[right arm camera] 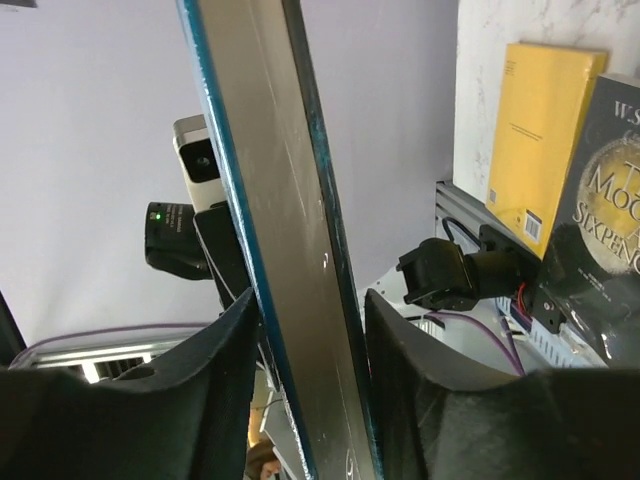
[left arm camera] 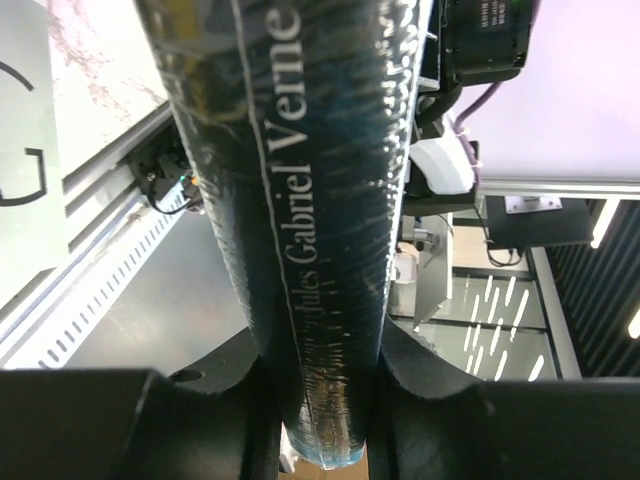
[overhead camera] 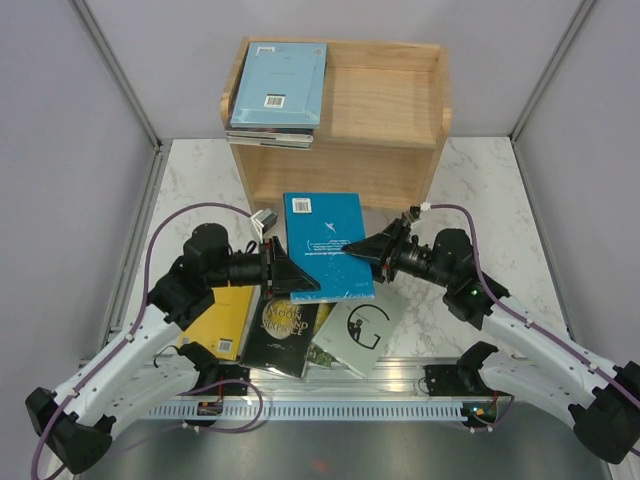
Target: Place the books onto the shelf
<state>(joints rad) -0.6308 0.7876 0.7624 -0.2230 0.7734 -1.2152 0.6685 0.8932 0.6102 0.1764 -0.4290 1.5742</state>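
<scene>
Plainly, stacked books (overhead camera: 275, 100) lie top left on the shelf (overhead camera: 390, 105)

I see a glossy, film-wrapped teal book (overhead camera: 322, 228), a matt pale-wood shelf (overhead camera: 385, 100), and a smooth marble-patterned table (overhead camera: 195, 170).

The teal book (left arm camera: 320, 250) bears "Jules Gabriel Verne" on its spine. The black book (right arm camera: 603, 190) shows "Moon" and "Sixpenc" in gold. The pale grey-green book (overhead camera: 362, 328) carries a large "G".
</scene>
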